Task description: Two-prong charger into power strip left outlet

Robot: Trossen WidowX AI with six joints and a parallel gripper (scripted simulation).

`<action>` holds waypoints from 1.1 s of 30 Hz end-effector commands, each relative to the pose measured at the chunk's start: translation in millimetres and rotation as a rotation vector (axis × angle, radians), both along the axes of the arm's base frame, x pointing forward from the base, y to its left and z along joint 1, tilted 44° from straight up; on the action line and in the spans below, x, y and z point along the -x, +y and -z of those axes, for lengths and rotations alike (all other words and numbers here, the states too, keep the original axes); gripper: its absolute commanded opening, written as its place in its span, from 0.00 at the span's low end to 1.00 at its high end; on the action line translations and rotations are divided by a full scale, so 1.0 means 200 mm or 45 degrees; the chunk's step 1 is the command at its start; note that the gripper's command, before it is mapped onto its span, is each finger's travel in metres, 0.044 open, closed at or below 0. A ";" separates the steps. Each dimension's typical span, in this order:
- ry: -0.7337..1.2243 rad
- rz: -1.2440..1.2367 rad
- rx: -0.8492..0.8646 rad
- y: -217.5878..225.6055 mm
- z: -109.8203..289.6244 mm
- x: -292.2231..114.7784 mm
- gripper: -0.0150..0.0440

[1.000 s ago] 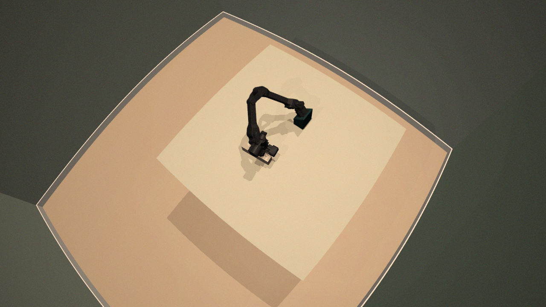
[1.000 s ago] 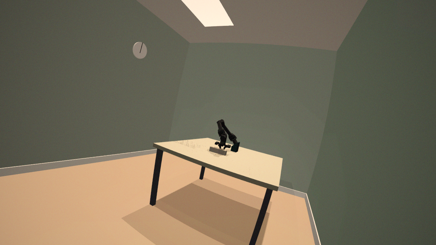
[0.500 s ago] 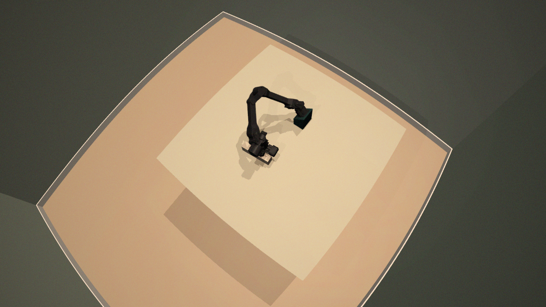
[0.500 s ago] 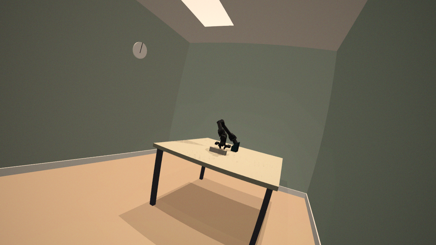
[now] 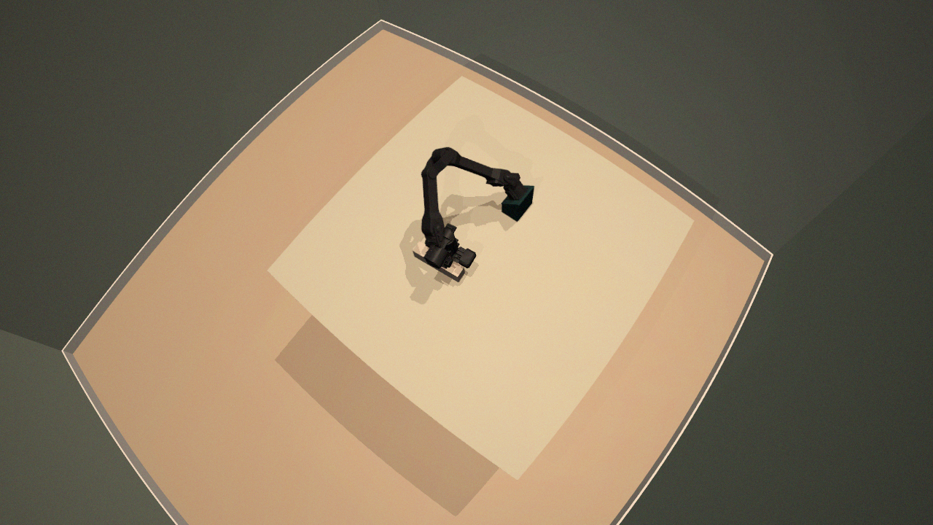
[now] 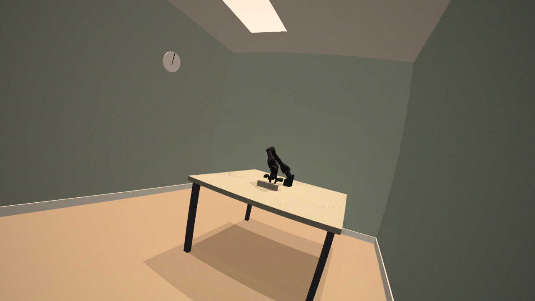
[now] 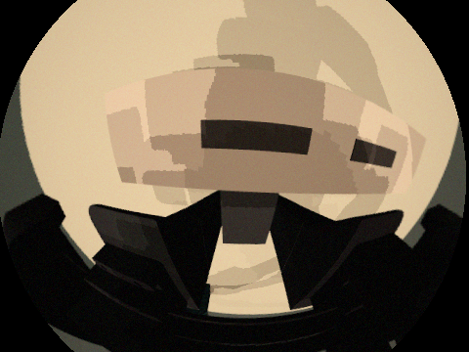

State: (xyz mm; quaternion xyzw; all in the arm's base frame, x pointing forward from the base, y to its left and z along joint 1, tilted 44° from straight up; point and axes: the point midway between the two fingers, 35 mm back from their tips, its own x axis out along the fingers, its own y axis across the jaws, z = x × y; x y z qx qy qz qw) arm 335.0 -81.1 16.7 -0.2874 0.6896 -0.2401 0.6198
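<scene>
Charger [image 7: 245, 218], clamped in the end effector [image 7: 248, 268], hung at frame centre before the power strip [image 7: 176, 137], insertion apparently under way; next, a straight push.

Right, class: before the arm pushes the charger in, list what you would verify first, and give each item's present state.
1. Grip: the gripper is shut on the charger. Ok.
2. Target: in the wrist view the charger sits below the left outlet, not the right outlet. Ok.
3. Prongs square to the slot: they are hidden behind the charger's body. Cannot tell.
4. Gap between prongs and shutter: hidden from all views. Cannot tell.
5. The power strip lies flat on the table. Ok.
6. Nothing shows between the charger and the strip. Ok.
</scene>
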 end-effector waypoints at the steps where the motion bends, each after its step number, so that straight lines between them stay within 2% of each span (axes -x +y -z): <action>1: -0.036 -0.003 -0.003 0.01 -0.01 -0.03 0.25; 33: -0.036 -0.003 -0.003 0.00 0.00 -0.04 0.25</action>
